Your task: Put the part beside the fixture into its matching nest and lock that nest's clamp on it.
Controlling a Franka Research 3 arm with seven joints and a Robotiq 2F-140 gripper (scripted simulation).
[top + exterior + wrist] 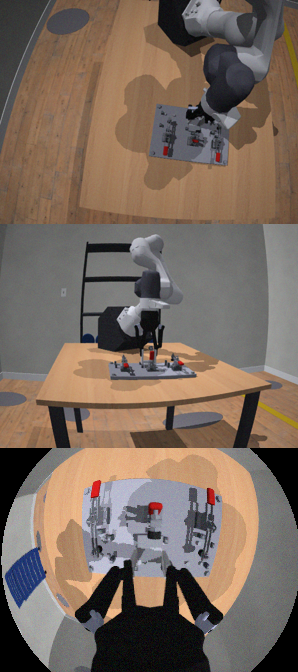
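The grey part [194, 128] [148, 543] lies in the middle nest of the fixture plate [181, 153] [152, 377] [120, 490]. My gripper [198, 121] [149, 361] [149, 556] points down at this nest, its pale fingertips shut on the part's two long sides. The middle clamp's red handle [195, 141] [151, 355] [155, 506] stands about upright, and its dark bar tip [198, 131] [154, 535] is over the part's clamp-side end. Whether it is locked, and the contact with pads and blocks, cannot be told.
Side clamps flank the middle nest. Their red handles [165, 150] [218, 157] [125, 365] [180, 363] [96, 489] [211, 496] lie outward and low, with their bars raised. Small posts and blocks stand close to both fingers. The robot's black base [109, 330] is behind the plate.
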